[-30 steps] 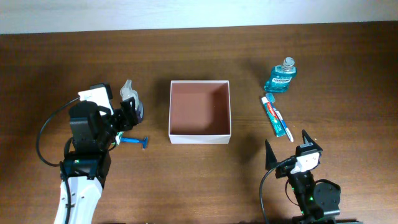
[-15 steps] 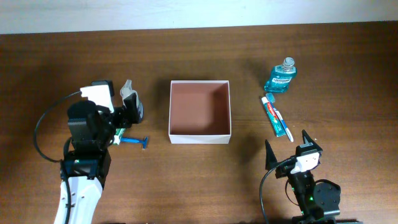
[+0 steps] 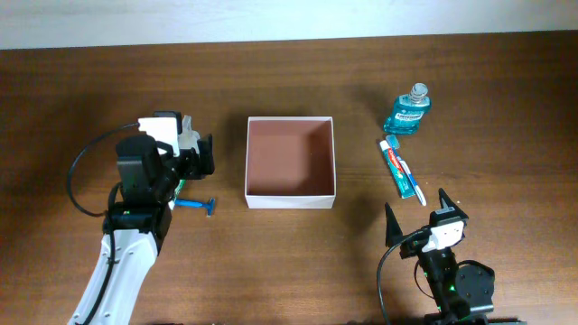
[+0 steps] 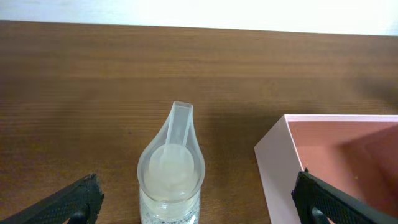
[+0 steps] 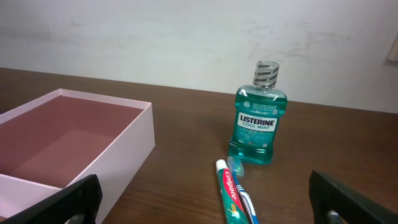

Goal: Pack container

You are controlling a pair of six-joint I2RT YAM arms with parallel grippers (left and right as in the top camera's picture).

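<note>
Since the earlier frame, the left arm had shifted to the right, toward the container (image 3: 291,200), so that its wrist now covered most of the small clear bottle (image 4: 171,168) in the overhead view. The left gripper (image 4: 196,177) was spread wide with this flip-capped bottle standing upright beyond its fingers, apparently touching neither one. The square container, white outside and reddish-brown inside, sat empty mid-surface (image 3: 289,271), just right of the left gripper. A blue razor (image 3: 196,205) lay near its front left corner. To the container's right stood a teal Listerine mouthwash bottle (image 3: 408,110), with a toothpaste tube (image 3: 397,167) lying just in front of it. The right gripper (image 3: 414,203) hung released, grasping nothing, near the tube's front end.
</note>
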